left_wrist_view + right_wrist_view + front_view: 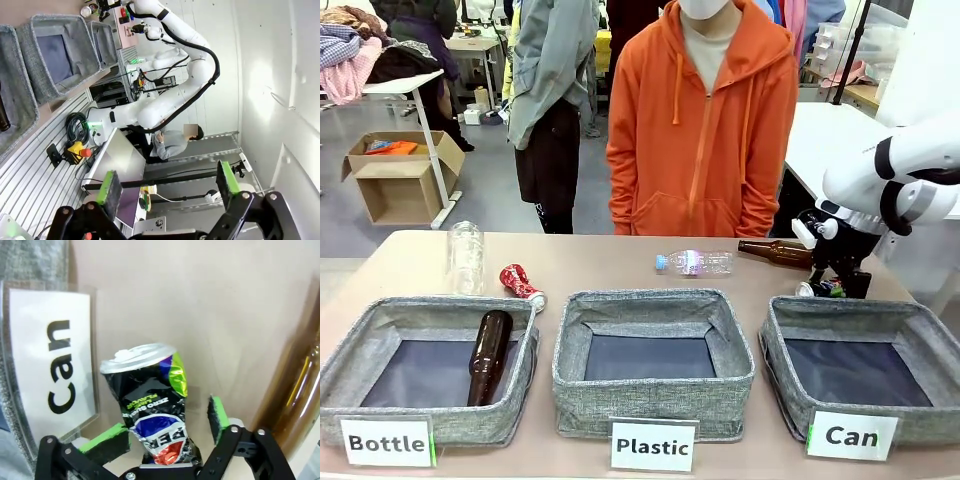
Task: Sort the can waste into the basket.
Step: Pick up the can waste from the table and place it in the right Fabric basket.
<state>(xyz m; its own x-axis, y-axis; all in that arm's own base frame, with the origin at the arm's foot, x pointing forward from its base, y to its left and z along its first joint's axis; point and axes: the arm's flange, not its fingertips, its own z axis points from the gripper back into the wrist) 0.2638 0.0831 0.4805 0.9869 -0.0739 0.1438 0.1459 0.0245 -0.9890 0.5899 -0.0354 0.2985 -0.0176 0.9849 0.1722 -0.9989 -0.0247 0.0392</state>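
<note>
The black can [150, 405], crumpled and upright with a round red-white-blue logo, stands on the table between the green pads of my right gripper [167, 432], which is shut on it. From the front, that gripper [830, 288] is down at the table just behind the far rim of the basket [860, 310] labelled "Can", with the can [806, 290] at its fingers. The crushed red-and-white can [520, 283] lies behind the "Bottle" bin. My left gripper [170, 187] is open and holds nothing, turned away from the table.
A brown glass bottle [775, 252] lies close behind my right gripper, and a clear plastic bottle [695, 262] lies mid-table. Another clear bottle [465, 257] stands at the far left. The "Bottle" bin [380, 345] holds a brown bottle. A person in orange stands across the table.
</note>
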